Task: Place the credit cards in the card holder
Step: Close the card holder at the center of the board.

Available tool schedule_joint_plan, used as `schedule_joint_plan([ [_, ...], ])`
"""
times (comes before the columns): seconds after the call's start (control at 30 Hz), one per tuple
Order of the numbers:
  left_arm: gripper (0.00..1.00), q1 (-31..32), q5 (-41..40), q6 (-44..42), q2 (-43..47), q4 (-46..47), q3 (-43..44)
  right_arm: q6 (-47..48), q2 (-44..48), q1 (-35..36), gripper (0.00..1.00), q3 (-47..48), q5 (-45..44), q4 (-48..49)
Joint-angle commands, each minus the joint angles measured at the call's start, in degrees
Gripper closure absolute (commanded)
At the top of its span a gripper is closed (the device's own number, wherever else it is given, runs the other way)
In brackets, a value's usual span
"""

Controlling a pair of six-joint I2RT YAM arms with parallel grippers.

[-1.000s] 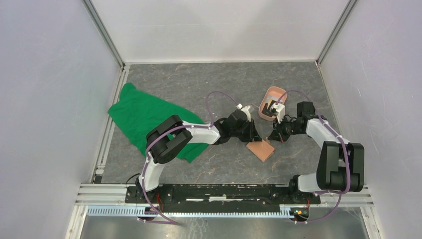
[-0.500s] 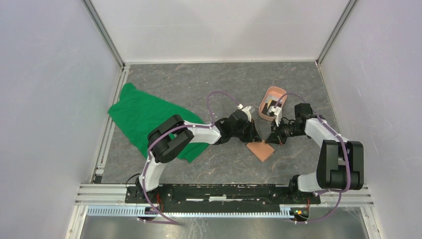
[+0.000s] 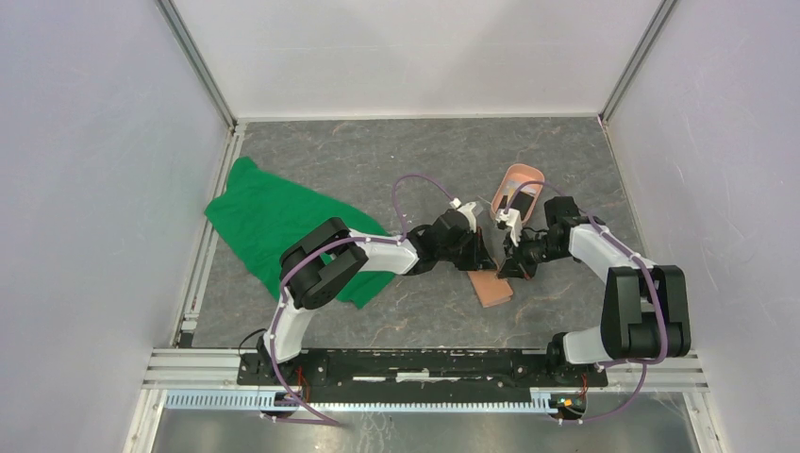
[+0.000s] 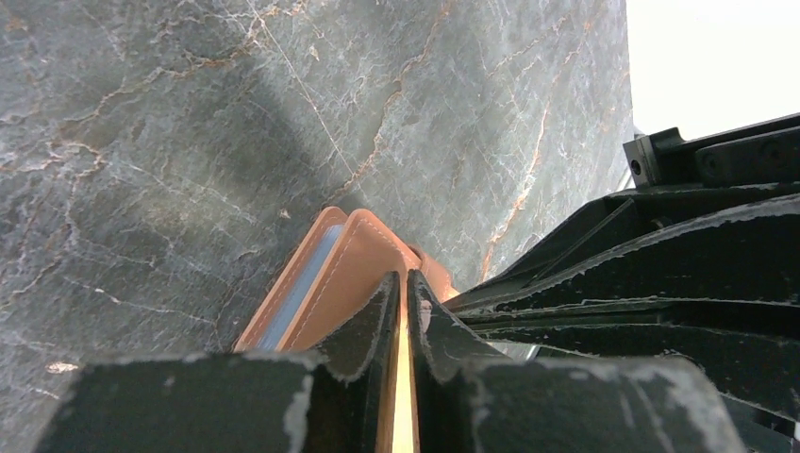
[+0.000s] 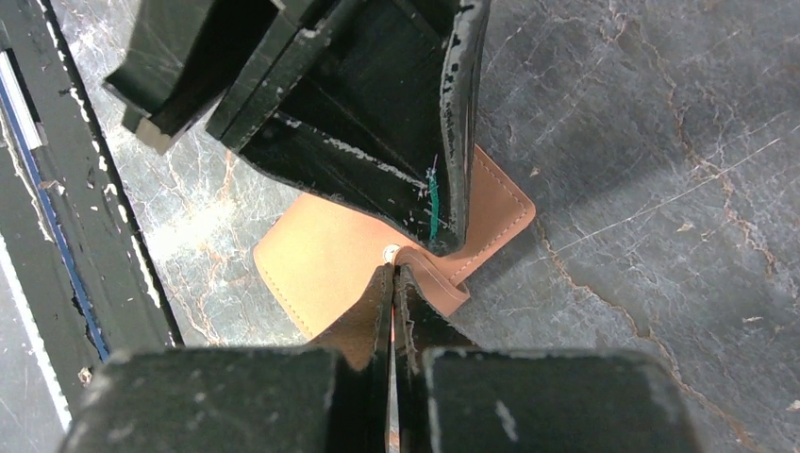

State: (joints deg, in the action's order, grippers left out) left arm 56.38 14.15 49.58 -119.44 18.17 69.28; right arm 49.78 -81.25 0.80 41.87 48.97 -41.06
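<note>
Two end effectors hold the card holder [image 5: 316,260], which lies mid-counter [image 3: 377,151], slightly toward the right edge. Left end effector [image 4: 403,283] pinches one tan flap; right end effector [image 5: 391,276] is pressed together on the strap tab [image 5: 441,283]. Best pulled apart gently, lower flap kept flat, until the blue-grey pockets [image 4: 300,288] face up. Credit cards not made out; right wrist partly blocks the pink tray [image 3: 525,174].

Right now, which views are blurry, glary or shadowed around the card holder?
Left wrist: card holder sharp, wall at upper right blown out white, soft shadow across the table. Right wrist: stitching crisp, dark shadow right of it. Top external: even light, no glare.
</note>
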Motion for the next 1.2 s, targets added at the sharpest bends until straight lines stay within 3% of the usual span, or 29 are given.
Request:
schedule_joint_plan([
  [0.0,0.84,0.0,-0.8,0.1,0.1,-0.4,-1.6,-6.2,1.0,2.3,1.0,-1.0,-2.9,5.1],
  [0.33,0.68,-3.0,-2.3,-0.9,12.0,1.7,-4.6,-9.5,0.7,2.3,1.0,-1.3,-4.3,6.7],
  [0.6,0.66,-2.6,-1.5,2.9,20.4,12.0,-20.6,-9.0,0.4,2.6,1.0,-0.6,-3.0,5.7],
  [0.8,0.73,0.4,0.1,7.7,15.7,19.2,-22.3,-9.8,0.9,4.2,1.0,-0.4,-4.6,6.0],
  [1.17,0.84,1.7,0.1,7.1,7.0,15.7,-15.2,-11.8,1.3,5.7,1.0,-0.9,-6.4,7.4],
])
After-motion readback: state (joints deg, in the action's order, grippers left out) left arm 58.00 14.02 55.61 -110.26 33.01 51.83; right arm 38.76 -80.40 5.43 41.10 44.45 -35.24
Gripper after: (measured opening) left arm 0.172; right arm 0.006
